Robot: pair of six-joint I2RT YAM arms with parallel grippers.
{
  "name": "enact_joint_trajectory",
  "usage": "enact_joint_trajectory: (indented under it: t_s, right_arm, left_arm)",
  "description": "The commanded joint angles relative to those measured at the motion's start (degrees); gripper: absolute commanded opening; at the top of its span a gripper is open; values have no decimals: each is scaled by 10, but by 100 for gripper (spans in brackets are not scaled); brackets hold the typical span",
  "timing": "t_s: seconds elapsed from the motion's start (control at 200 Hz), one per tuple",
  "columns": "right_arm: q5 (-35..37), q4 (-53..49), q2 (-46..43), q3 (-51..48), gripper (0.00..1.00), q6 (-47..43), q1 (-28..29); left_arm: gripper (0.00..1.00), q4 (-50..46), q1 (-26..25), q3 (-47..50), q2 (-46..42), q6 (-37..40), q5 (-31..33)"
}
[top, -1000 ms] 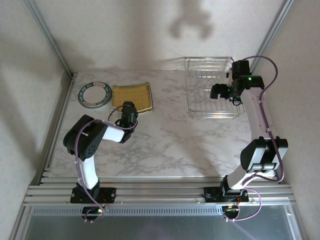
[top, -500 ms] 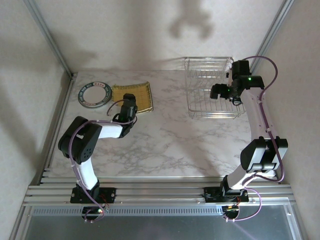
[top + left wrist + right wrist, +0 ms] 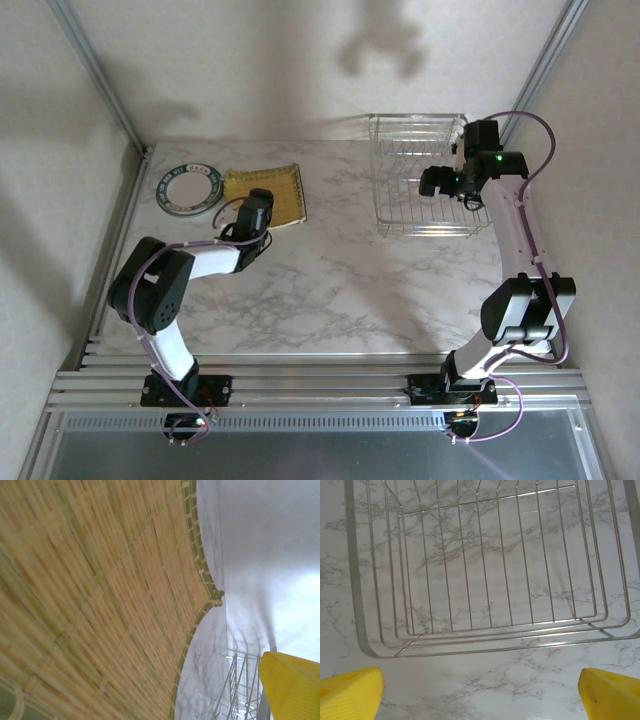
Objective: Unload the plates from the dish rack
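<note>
**Top view.** Two plates lie flat on the table [image 3: 340,280] at far L, well apart from the rack [image 3: 355,605] at far R. The round plate [image 3: 188,189] and yellow plate [image 3: 270,188] sit just beside each other. I judge that corner is the pick-up zone, leaving the middle free for both my arms.

**L gripper [image 3: 260,203].** It sits low over the yellow plate's near edge. In the L wrist view the woven yellow grid fills most of the frame. One finger [image 3: 292,685] shows at the bottom-R corner, clear of the plate, w/ the rack's wires beyond it. The other finger is hidden, so this is prob. jaws apart w/ nothing held. I can't tell if any part touches the rim.

**R gripper [image 3: 480,697].** It hangs above the rack's near side w/ jaws spread wide and one pad in each lower corner of its wrist view. It grips nothing and touches nothing. It looks posed for loading, and only bare marble shows through the wires below it.

**Status (judged).** No plate is visible in the rack, so loading looks not yet begun.
</note>
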State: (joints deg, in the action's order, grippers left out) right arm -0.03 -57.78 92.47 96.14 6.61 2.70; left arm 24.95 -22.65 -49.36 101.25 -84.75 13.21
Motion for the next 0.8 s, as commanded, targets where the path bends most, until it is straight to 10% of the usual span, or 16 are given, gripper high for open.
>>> enact_joint_trajectory:
  t_s: [0.0, 0.791]
  right_arm:
    - [-6, 8, -21, -11, 99, 1, -3]
    - [-16, 23, -20, -24, 99, 7, -3]
  left_arm:
    - [100, -26, 16, -19, -27, 14, -37]
    - [100, -27, 62, -23, 19, 24, -220]
